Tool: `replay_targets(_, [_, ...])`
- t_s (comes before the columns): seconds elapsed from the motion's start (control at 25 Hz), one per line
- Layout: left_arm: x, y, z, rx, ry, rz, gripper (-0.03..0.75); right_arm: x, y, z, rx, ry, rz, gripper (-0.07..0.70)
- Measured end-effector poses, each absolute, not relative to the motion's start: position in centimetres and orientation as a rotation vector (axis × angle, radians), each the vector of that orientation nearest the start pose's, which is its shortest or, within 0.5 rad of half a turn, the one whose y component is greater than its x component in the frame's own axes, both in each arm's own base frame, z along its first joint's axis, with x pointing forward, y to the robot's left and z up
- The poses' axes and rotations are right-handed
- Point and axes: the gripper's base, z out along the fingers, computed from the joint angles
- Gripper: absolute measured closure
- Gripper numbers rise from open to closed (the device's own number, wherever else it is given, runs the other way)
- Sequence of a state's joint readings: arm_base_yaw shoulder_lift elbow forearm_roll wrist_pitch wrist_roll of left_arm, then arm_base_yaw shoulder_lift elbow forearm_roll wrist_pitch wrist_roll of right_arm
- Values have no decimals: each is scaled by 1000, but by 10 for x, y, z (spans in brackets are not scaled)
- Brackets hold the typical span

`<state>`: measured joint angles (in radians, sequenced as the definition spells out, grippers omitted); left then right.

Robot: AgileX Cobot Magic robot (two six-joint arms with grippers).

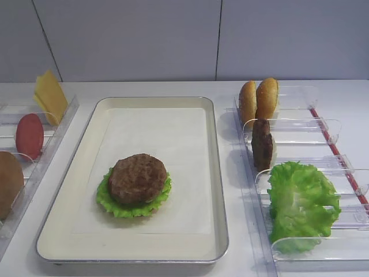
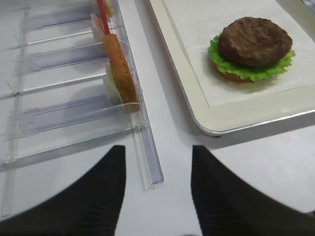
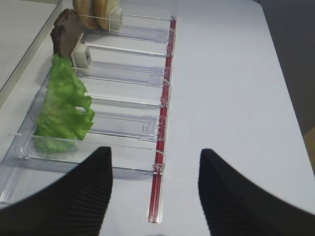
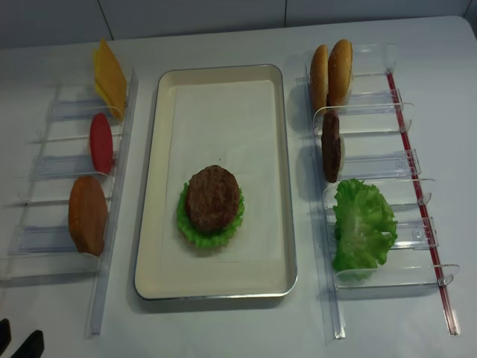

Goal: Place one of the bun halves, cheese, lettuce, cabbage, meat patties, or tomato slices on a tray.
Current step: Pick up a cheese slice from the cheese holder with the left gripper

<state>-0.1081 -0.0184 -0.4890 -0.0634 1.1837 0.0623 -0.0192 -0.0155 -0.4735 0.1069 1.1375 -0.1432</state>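
White tabletop: your left gripper (image 2: pixel 157 196) gapes empty, cheese (image 1: pixel 51 97) at its 11 o'clock, patty (image 2: pixel 255 41) on lettuce in the tray (image 2: pixel 246 105) at 1 o'clock; right gripper (image 3: pixel 155 196) wide, empty, rack lettuce (image 3: pixel 64 105) at 10 o'clock.

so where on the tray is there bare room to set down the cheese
The tray's whole far half, between its far rim and the meat patty, is bare liner. A narrower strip lies near the front rim. The middle is taken: the patty sits on lettuce.
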Motion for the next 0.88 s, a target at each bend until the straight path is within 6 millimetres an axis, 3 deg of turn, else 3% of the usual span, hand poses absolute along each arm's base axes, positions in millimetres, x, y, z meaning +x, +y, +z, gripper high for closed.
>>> replay_targets(0.88, [-13, -4, 265, 192, 2151, -104, 422, -8, 9, 264, -141, 2120, 34, 215])
